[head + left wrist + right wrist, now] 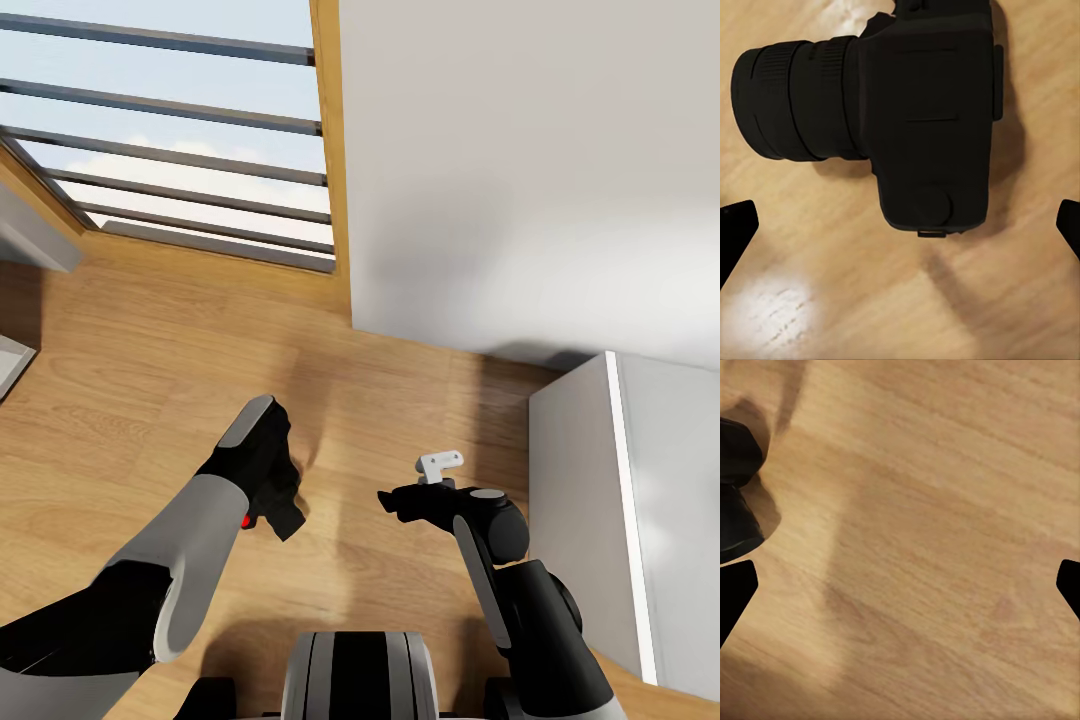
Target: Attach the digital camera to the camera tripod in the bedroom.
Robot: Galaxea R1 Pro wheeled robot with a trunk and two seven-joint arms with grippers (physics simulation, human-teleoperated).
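The digital camera is a black box with a short round lens barrel, seen from above against the wood floor, which its shadow falls on. In the head view its red button peeks out beside my left wrist. My left gripper points down over the camera. It is open, with its fingertips spread wide at either side of the camera body and not touching it. My right gripper hovers open over bare floor to the right, with nothing between its fingers. The camera tripod is out of view.
A wood-framed window with grey bars fills the far left, beside a light grey wall. A white cabinet stands close at the right. A grey object touches the left edge. A dark shape shows in the right wrist view.
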